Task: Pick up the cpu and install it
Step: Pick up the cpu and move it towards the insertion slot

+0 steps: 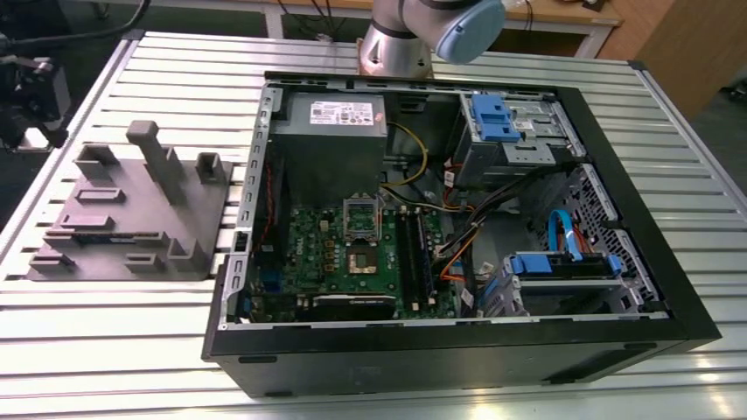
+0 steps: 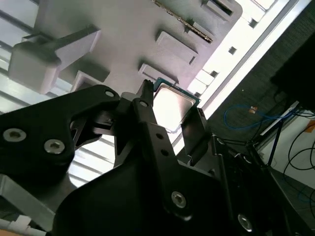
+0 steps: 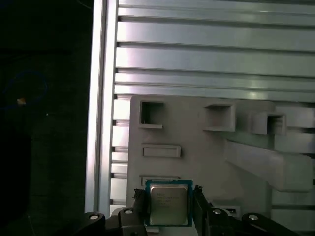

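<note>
The cpu (image 3: pixel 168 205) is a small flat square with a pale silvery metal top and a thin green rim that shows at its edges and corners; faint print crosses the top but is too small to make out. It sits between the two black fingers (image 3: pixel 140 202) of the gripper (image 3: pixel 168 202), which is clamped on it from two opposite sides, over the grey holder block (image 3: pixel 197 162) near its edge. In the first wrist view the chip's lower edge is in view between the fingers, and in the second wrist view the cpu (image 2: pixel 172 104) is partly covered by one finger (image 2: pixel 145 101) of the gripper (image 2: pixel 171 112) (glare whitens most of its top there). Its underside is clear of the block. In the first wrist view the block shows three square pockets in a row and two narrow slots, the nearer slot partly behind the chip. In the exterior view one holder block (image 1: pixel 129 219) lies on the slatted metal table (image 1: pixel 175 70) just beside one open computer case (image 1: pixel 653 289), on the exterior view's left of it.
</note>
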Robot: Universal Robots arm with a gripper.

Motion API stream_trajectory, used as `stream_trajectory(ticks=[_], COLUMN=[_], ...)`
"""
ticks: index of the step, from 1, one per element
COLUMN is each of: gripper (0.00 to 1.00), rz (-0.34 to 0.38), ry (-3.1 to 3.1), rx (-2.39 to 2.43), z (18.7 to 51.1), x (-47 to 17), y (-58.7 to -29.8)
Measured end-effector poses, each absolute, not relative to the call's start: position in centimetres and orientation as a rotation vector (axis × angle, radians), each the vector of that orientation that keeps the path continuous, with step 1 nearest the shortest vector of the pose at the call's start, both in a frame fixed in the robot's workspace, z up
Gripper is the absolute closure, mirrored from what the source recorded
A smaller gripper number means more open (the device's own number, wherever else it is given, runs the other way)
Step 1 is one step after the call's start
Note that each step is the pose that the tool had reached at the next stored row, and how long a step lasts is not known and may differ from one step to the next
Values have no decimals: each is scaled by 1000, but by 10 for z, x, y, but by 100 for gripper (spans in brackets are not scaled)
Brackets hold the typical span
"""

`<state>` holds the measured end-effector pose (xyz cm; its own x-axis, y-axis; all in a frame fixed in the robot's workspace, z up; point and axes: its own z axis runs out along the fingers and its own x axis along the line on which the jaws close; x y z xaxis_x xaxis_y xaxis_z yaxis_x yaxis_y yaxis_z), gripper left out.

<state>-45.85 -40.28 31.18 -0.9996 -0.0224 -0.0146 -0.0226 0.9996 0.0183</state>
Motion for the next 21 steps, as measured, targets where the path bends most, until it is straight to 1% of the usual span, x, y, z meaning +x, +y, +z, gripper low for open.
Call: stream_trajectory(ticks=[15,21], gripper=[53,53], rz=[29,31], ry=[3127,3127], rx=[-35,-35], z=[381,382], x=[-459,-459], y=[-403,-403])
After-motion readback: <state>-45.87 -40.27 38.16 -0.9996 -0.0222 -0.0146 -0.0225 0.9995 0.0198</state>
